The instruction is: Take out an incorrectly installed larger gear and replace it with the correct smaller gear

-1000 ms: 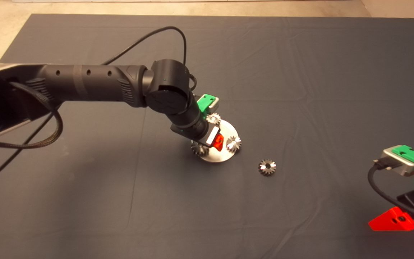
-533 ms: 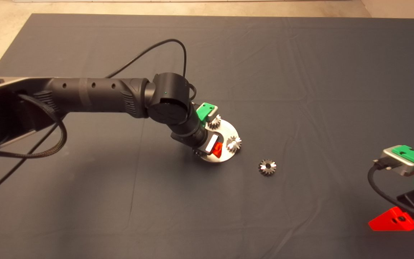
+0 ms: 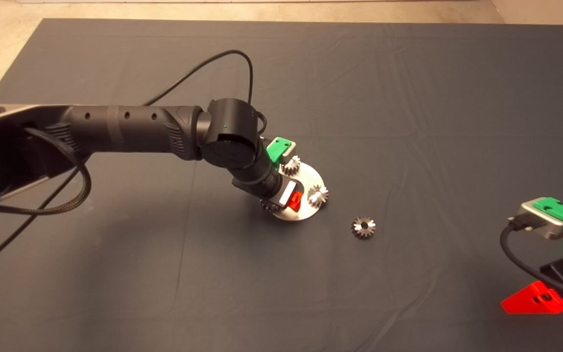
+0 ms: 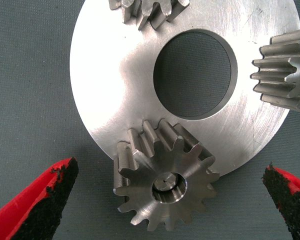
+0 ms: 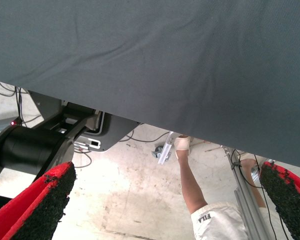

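A round steel plate [image 3: 306, 176] with a centre hole lies mid-mat and carries three gears. My left gripper [image 3: 281, 201] hangs low over its near-left edge, open. The bright silver larger gear [image 4: 162, 182] sits between the two red fingers [image 4: 40, 200], which stand well apart from it on either side. In the head view the wrist hides most of this gear. Two more gears [image 3: 291, 166] [image 3: 318, 195] stand on the plate's far and right edges. The smaller gear [image 3: 363, 227], with dark sides and a shiny top, lies loose on the mat right of the plate.
My right gripper [image 3: 535, 299] waits open at the mat's lower right edge. Its wrist view shows the mat's edge, the robot's dark base [image 5: 35, 145] and a person's leg [image 5: 195, 190] on the floor beyond. The left arm's cable [image 3: 203, 63] loops above the plate.
The left gripper has come down and slightly nearer over the plate's near-left gear, most of it in the first half second. The gears and the right arm have not moved.
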Motion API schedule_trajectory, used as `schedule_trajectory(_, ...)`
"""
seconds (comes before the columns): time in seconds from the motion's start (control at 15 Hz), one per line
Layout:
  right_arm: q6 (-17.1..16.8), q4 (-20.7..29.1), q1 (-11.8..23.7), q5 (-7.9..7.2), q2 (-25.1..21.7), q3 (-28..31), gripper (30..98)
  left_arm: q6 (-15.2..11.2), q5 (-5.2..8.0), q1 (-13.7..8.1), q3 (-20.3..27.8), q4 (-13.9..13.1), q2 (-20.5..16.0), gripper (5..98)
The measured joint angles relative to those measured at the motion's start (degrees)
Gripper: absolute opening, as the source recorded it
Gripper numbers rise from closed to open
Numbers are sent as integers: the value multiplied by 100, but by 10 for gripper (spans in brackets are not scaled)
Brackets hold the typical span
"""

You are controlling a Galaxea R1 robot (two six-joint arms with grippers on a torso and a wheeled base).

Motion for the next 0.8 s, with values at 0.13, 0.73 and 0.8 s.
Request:
schedule_trajectory(0.13, 0, 0, 1, 0, 0, 0, 978, 0, 0, 0, 0, 0, 0, 953)
schedule_trajectory(0.73, 0, 0, 0, 0, 0, 0, 978, 2, 0, 2, 0, 11, -1, 873)
schedule_trajectory(0.8, 0, 0, 0, 0, 0, 0, 978, 2, 0, 0, 0, 11, 0, 861)
